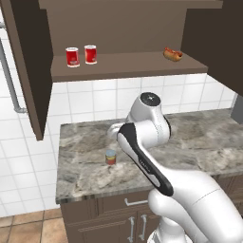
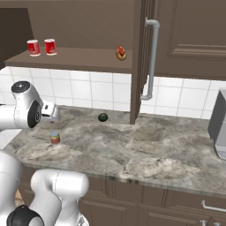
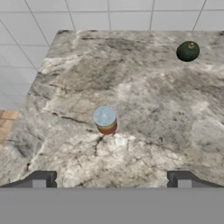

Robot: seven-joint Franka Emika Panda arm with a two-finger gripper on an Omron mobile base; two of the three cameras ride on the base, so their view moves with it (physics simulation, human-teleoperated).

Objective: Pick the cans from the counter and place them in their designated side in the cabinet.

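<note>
A short can (image 1: pixel 110 157) (image 2: pixel 54 137) (image 3: pixel 105 119) with a blue-grey top and an orange-red lower band stands upright on the marbled counter (image 1: pixel 85 171) (image 2: pixel 132 150) (image 3: pixel 144 96), near its left end. Two red cans (image 1: pixel 72 57) (image 1: pixel 90 54) (image 2: pixel 33 47) (image 2: pixel 50 46) stand side by side at the left end of the shelf in the dark brown cabinet (image 1: pixel 128 64) (image 2: pixel 79 57). My gripper (image 3: pixel 111 180) hangs open above the counter, with nothing between its fingers. The short can lies ahead of it, roughly midway between the two tips.
A hot dog (image 1: pixel 172 54) (image 2: pixel 121 53) lies at the shelf's right end. A dark green fruit (image 2: pixel 103 117) (image 3: pixel 187 51) sits near the tiled back wall. Open cabinet doors (image 1: pixel 31 61) (image 2: pixel 139 62) flank the shelf. A grey appliance (image 2: pixel 218 128) stands at the counter's right.
</note>
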